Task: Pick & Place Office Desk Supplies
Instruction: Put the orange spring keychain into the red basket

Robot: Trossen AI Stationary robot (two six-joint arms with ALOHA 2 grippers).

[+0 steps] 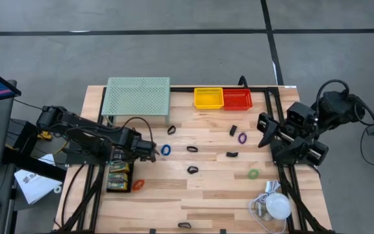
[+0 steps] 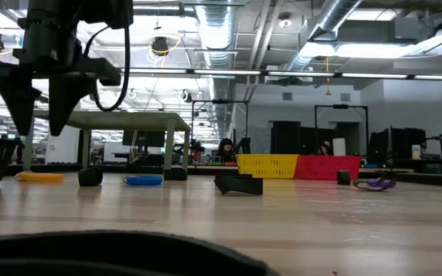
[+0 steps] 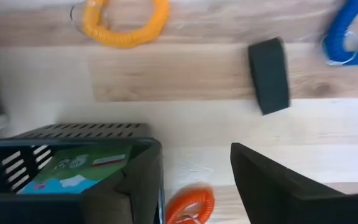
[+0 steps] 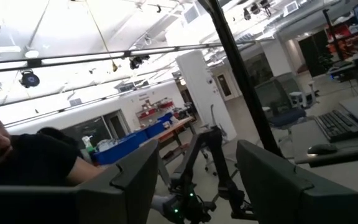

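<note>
My left gripper (image 1: 152,151) (image 3: 194,158) hangs open above the table, fingers pointing down, with nothing between them. Beside it stands a black basket (image 3: 79,132) (image 1: 118,177) holding flat green packs (image 3: 73,171). An orange ring (image 3: 190,204) lies on the wood under the fingers, next to the basket. Farther off lie a yellow ring (image 3: 126,28), a black clip (image 3: 268,76) and a blue ring (image 1: 166,150). My right gripper (image 1: 265,133) (image 4: 194,168) waits raised at the table's right edge, open, pointing out into the room.
More black clips (image 1: 192,169), a purple ring (image 1: 242,138) and a green ring (image 1: 254,173) lie across the table. A pale-green mesh stand (image 1: 137,96), a yellow basket (image 1: 208,97) and a red basket (image 1: 237,99) line the far edge. A white dome (image 1: 278,207) sits near right.
</note>
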